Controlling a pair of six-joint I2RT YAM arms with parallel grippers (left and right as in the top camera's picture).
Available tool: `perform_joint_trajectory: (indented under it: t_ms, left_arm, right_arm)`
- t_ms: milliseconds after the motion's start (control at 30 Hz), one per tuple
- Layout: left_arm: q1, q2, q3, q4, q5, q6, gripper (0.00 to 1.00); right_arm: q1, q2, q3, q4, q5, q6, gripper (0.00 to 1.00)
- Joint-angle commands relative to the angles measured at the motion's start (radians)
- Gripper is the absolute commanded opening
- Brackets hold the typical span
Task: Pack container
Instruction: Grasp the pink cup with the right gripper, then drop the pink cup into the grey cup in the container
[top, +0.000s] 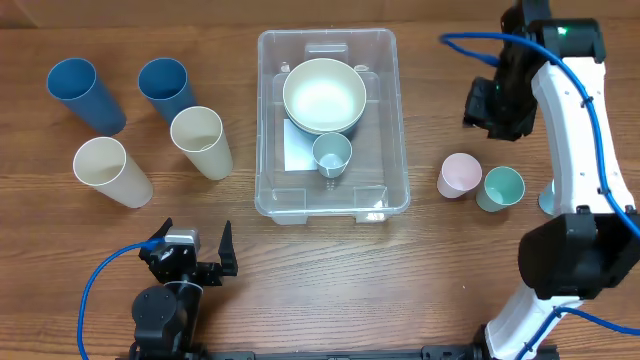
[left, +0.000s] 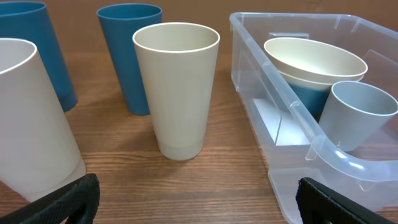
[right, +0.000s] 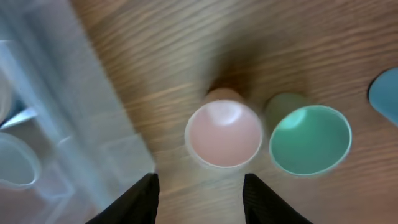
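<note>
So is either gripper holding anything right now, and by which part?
Nothing is held. The left gripper is open and empty; the right gripper is open over the pink cup, with nothing between its fingers.

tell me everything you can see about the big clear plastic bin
The container is a large clear plastic bin, rectangular with rounded corners and a lipped rim. It stands upright and lidless in the middle of the wooden table. A white label shows on its bottom. Inside stand a cream bowl, nested over something blue, and a small grey-blue cup.
</note>
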Motion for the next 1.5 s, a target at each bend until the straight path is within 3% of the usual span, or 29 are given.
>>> perform_joint_trajectory:
  t_ms: [0, 267, 533, 600, 700, 900, 1033, 1233, 1467]
  left_arm:
    - [0.006, -0.008, -0.003, 0.002, 0.014, 0.019, 1.00]
    - [0.006, -0.008, -0.003, 0.002, 0.014, 0.019, 1.00]
    - [0.006, -0.008, -0.003, 0.002, 0.014, 0.019, 1.00]
    - [0.006, -0.008, -0.003, 0.002, 0.014, 0.019, 1.00]
    - [0.006, -0.008, -0.003, 0.002, 0.014, 0.019, 1.00]
    - [0.006, -0.008, -0.003, 0.002, 0.014, 0.019, 1.00]
    - [0.006, -0.008, -0.003, 0.002, 0.014, 0.019, 1.00]
    - [0.006, -0.008, -0.003, 0.002, 0.014, 0.019, 1.00]
    - [0.006, -0.008, -0.003, 0.002, 0.014, 0.019, 1.00]
  right_arm:
    - [-0.056, -0.023, -0.145, 0.069, 0.016, 0.005, 0.45]
    - [-0.060, -0.023, -0.395, 0.333, -0.005, -0.034, 0.45]
    - [-0.060, -0.023, -0.455, 0.396, -0.029, -0.066, 0.41]
    - [-0.060, -0.023, -0.455, 0.396, -0.032, -0.068, 0.20]
    - [-0.060, -0.023, -0.455, 0.393, -0.032, -0.068, 0.04]
    - [-0.060, -0.023, -0.454, 0.412, -0.044, -0.068, 0.04]
    - [-0.060, -0.023, -0.324, 0.382, -0.046, -0.067, 0.04]
    - [-0.042, -0.023, 0.061, 0.151, -0.029, -0.068, 0.04]
    - [0.177, -0.079, 0.125, 0.096, -0.027, -0.085, 0.04]
